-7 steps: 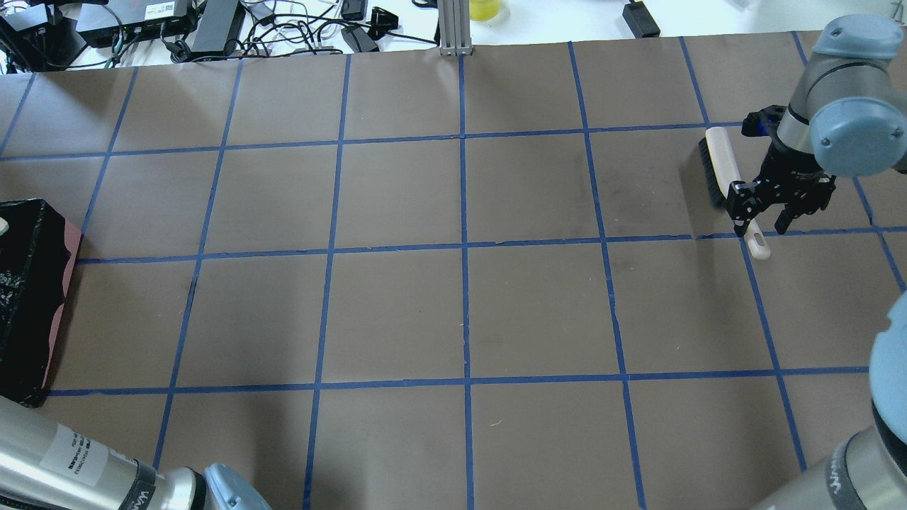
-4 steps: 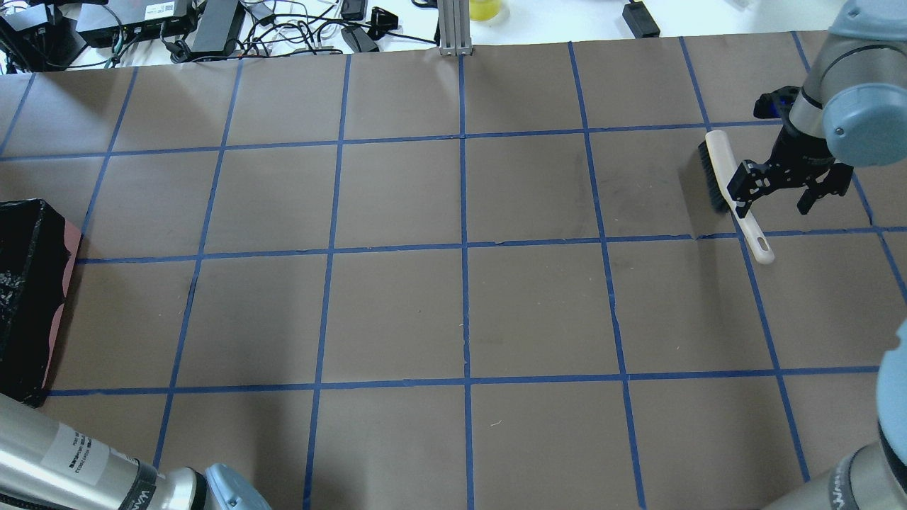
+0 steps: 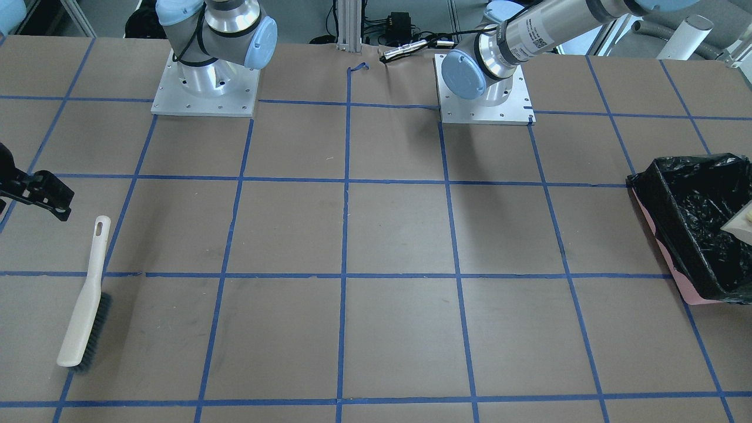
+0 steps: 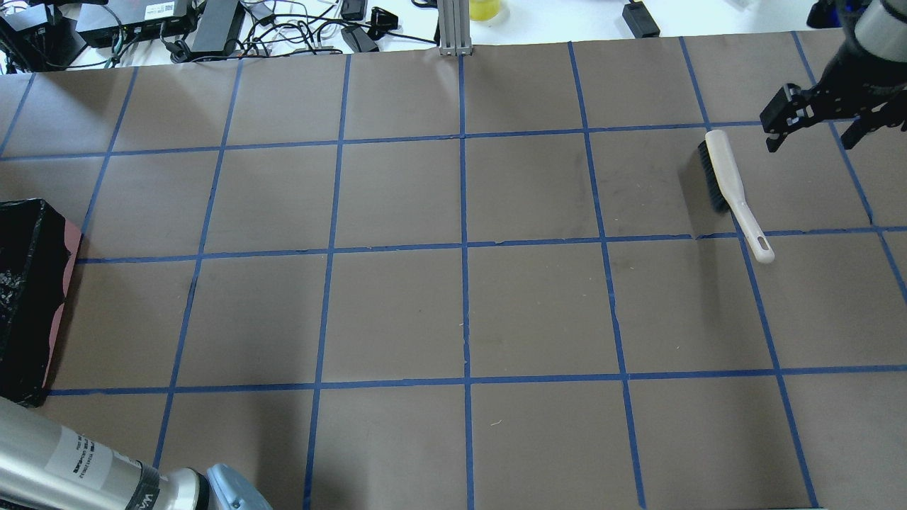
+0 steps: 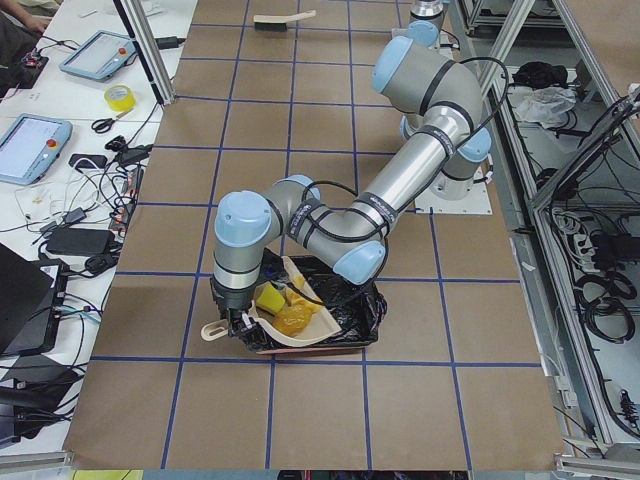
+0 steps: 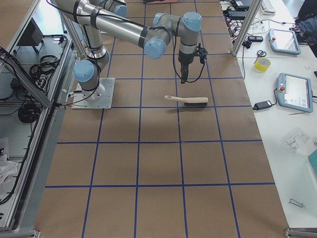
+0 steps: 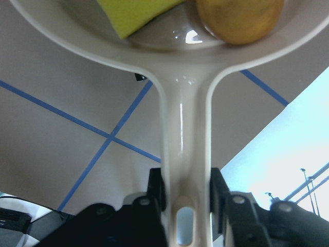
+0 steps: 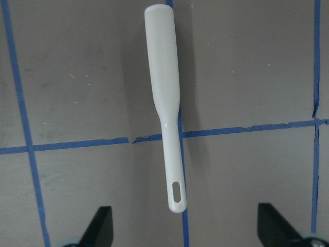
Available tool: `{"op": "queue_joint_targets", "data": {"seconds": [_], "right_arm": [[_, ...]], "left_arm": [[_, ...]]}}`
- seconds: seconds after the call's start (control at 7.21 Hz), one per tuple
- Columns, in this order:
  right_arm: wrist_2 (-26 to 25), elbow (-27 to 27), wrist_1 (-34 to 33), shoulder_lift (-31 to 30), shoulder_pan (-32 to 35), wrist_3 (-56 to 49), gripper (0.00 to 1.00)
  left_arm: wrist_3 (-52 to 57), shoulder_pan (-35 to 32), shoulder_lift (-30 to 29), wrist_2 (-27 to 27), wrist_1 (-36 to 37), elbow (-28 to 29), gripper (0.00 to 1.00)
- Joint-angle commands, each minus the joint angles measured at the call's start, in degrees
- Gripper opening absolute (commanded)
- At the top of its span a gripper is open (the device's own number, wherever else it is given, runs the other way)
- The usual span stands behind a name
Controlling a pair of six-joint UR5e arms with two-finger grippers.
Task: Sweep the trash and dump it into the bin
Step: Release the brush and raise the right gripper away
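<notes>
My left gripper (image 7: 186, 188) is shut on the handle of the beige dustpan (image 7: 185, 118). The pan is held tilted over the bin (image 5: 352, 325), a pink box with a black liner at the table's left end (image 4: 28, 312). Trash lies in the pan: a yellow sponge wedge (image 7: 133, 13) and a golden-brown lump (image 7: 239, 18), seen again as the sponge (image 5: 270, 298) and the lump (image 5: 293, 318). My right gripper (image 4: 811, 134) is open and empty. It hangs above and apart from the white hand brush (image 4: 723, 173), which lies flat on the table (image 8: 164, 77).
Brown paper with a blue tape grid covers the table (image 4: 460, 312). Cables and black boxes (image 4: 177, 25) line the far edge, with a metal post (image 4: 453, 28) at its middle. Both arm bases (image 3: 205, 88) stand at the robot's side.
My right gripper has drawn back from the brush handle, up and toward the far right corner. The brush stays lying on the table. The left arm has hardly moved.
</notes>
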Motion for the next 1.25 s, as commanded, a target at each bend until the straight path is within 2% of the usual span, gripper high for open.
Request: {"op": "queue_joint_targets", "data": {"seconds": [0.0, 0.28, 0.42, 0.69, 1.11], "right_arm": [[1.6, -11.3, 11.0, -1.6, 8.1, 12.6, 1.0], [4.2, -13.3, 11.5, -2.7, 16.8, 21.3, 1.0], [4.2, -12.7, 11.3, -5.2, 17.9, 23.5, 1.0], [3.4, -11.0, 12.4, -7.0, 18.2, 25.1, 1.0], [3.5, 0.5, 11.4, -16.3, 18.1, 23.6, 1.0]], "left_arm": [[4.9, 0.2, 2.9, -1.5, 3.0, -5.6, 0.0], [6.3, 0.2, 6.4, -1.6, 11.3, -12.9, 0.0], [6.3, 0.2, 8.0, -1.6, 15.8, -16.4, 0.0], [6.3, 0.3, 10.9, -1.3, 19.9, -21.6, 0.0], [6.5, 1.7, 15.4, -3.6, 21.9, -25.7, 0.0]]}}
